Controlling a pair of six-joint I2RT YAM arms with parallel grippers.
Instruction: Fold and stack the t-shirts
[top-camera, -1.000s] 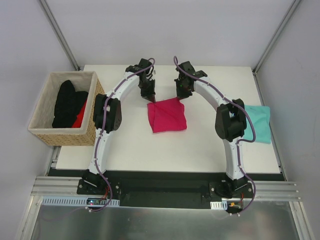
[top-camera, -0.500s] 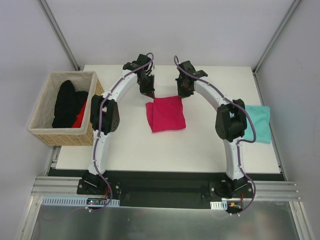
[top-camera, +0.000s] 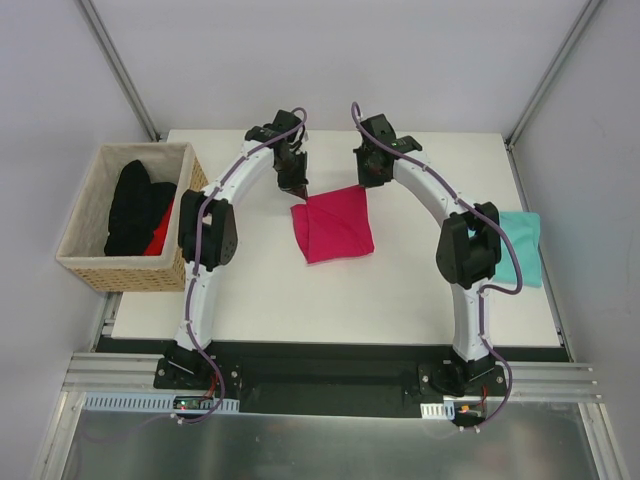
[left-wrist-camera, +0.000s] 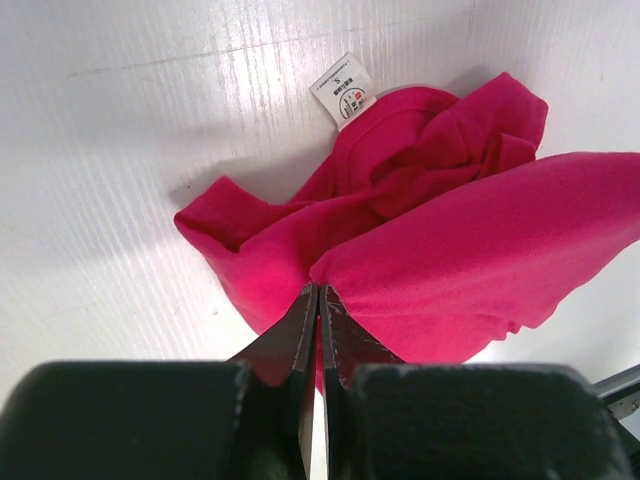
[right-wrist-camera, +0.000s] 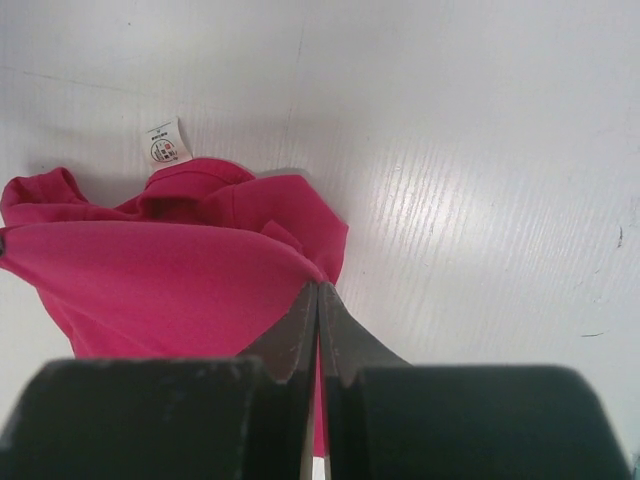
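Observation:
The magenta-pink t-shirt lies partly folded in the middle of the table, its far edge raised between the two arms. My left gripper is shut on the shirt's far left corner. My right gripper is shut on the far right corner. Both wrist views show the cloth stretched in a fold from the pinched tips, with the white neck label lying flat on the table beyond. The teal t-shirt lies at the table's right edge, partly hidden by the right arm.
A wicker basket stands on the table's left end and holds a black garment with a bit of red beside it. The white table ends at a black rail near the arm bases.
Both grippers have drawn the pink shirt's far edge a little farther from the arm bases. The right arm's elbow has shifted slightly right, covering more of the teal shirt.

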